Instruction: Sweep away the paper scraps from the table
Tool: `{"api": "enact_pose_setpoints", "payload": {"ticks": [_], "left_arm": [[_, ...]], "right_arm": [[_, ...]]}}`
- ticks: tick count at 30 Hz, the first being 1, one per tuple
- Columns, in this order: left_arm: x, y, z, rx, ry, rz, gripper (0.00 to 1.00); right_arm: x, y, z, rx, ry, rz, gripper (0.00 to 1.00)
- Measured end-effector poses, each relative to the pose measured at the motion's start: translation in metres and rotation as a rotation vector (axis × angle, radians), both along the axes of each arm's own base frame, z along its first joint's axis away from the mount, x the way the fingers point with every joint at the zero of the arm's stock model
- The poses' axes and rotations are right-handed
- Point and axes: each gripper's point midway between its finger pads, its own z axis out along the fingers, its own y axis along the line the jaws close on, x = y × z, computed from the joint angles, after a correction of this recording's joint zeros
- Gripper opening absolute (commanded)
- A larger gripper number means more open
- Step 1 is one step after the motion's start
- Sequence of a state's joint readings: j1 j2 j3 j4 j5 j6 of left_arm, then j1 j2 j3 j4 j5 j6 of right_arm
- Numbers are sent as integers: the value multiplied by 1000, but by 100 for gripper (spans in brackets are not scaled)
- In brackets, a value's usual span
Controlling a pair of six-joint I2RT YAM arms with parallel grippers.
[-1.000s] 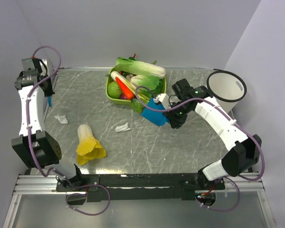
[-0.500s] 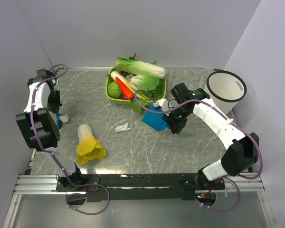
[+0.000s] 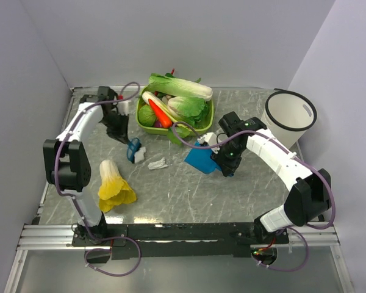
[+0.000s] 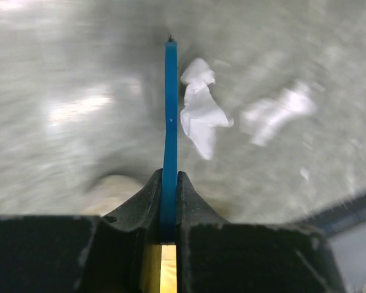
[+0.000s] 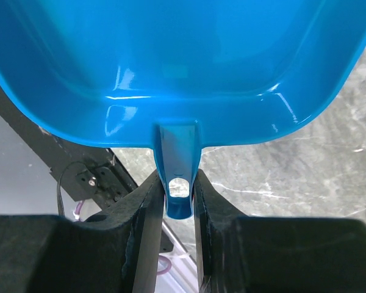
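My left gripper (image 3: 125, 140) is shut on a thin blue brush (image 3: 133, 151) that reaches down to the grey-green marble table (image 3: 189, 192). One white paper scrap (image 3: 141, 150) lies right against the brush, and a second scrap (image 3: 157, 163) lies just to its right. In the left wrist view the brush (image 4: 169, 122) stands edge-on between my fingers, with one scrap (image 4: 198, 113) beside it and a blurred one (image 4: 274, 113) further right. My right gripper (image 3: 223, 161) is shut on the handle (image 5: 179, 183) of a blue dustpan (image 3: 201, 160), right of the scraps.
A green basket (image 3: 139, 114) full of vegetables stands at the back centre. A white bin (image 3: 290, 113) stands at the back right. A yellow-and-white leafy vegetable (image 3: 113, 183) lies at the front left. A metal rail (image 3: 171, 231) runs along the near edge.
My left arm has swung from the far left edge to the right, and the brush has pushed the left scrap toward the other one. The dustpan has shifted slightly down.
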State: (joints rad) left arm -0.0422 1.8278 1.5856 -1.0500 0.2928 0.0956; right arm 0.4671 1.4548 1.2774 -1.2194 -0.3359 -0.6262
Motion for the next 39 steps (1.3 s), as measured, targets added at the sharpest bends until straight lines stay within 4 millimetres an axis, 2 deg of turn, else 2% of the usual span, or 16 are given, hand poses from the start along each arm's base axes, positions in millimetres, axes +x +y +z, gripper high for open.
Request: {"api": "enact_pose_setpoints", "payload": {"ticks": [3,5,7,10,15,18,21,26,31,35,39], "left_arm": [[-17,-33,0,-58,33,-92,1],[-29,-46,-4,-87,63,-131,1],[-41,-51,-7,-105,99,-148,1],[-47,-51,-1,-109,103,-155,1],[-49,-47,36,-108,-41,-201,1],[-60,-46,63,-105,-161,-260,1],[-67,-47,72,-96,-206,-319,1],[-65,-45,57,-41,-184,-373,1],[-48,-32,46,52,-191,-314,1],[-37,-28,42,73,-209,-246,1],[-36,-31,34,57,-198,-203,1]], "right_arm": [[-3,-4,-6,-18,12,0,0],[-4,-6,-8,-30,13,2,0],[-3,-8,-8,-41,4,7,0],[-3,-13,-12,-64,-1,14,0],[-6,-22,-17,-102,-2,22,0],[-10,-25,-18,-107,-9,25,0],[-13,-30,-17,-118,-25,33,0],[-18,-49,-29,-204,-42,85,0],[-24,-70,-43,-370,-34,159,0],[-25,-70,-52,-448,5,177,0],[-23,-62,-68,-500,45,188,0]]}}
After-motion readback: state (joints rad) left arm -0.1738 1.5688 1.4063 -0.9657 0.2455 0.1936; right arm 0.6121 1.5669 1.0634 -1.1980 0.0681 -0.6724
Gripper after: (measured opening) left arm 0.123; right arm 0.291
